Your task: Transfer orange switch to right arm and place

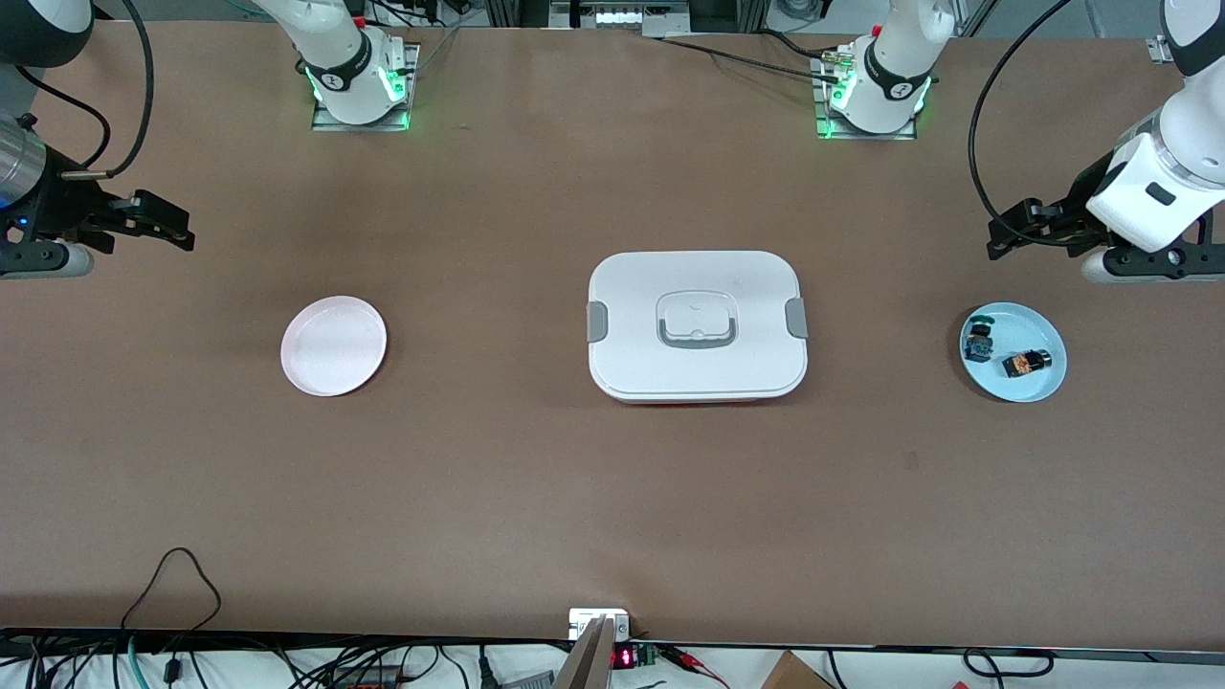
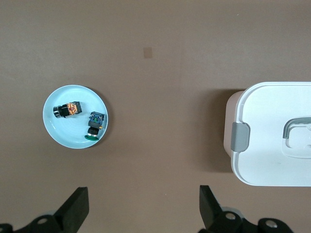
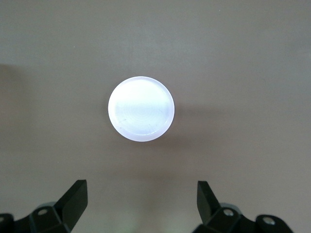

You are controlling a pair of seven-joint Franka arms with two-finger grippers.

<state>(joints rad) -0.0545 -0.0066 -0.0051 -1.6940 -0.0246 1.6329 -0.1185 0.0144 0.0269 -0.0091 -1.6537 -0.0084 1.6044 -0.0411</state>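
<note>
Front view: brown bench (image 1: 612,498) seen from above, both arms drawn back to its two ends, waiting.
Left gripper (image 1: 1005,234): up in the air at the left arm's end of the bench, fingers spread wide, nothing between them; in the left wrist view (image 2: 141,208) both fingertips far apart over bare bench.
Right gripper (image 1: 177,228): up in the air at the right arm's end, fingers spread wide, empty; same wide gap in the right wrist view (image 3: 141,204).
Orange switch (image 1: 1027,363): lying on its side in the blue plate (image 1: 1048,383), below the left gripper and nearer the front camera than it; also in the left wrist view (image 2: 68,109). Not touched by either gripper.
Blue-green switch (image 1: 980,342): in the same plate, just beside the orange switch, apart from it; in the left wrist view (image 2: 95,124).
Blue plate: on the bench close under the left gripper; in the left wrist view (image 2: 58,136).
Pink plate (image 1: 306,378): on the bench near the right gripper, nearer the front camera than it, bare; looks white in the right wrist view (image 3: 121,126).
White box (image 1: 632,364): mid-bench between the two plates, well apart from both grippers, lid on, grey latch at each end, grey handle (image 1: 698,337) flat on top; one end visible in the left wrist view (image 2: 262,160).
</note>
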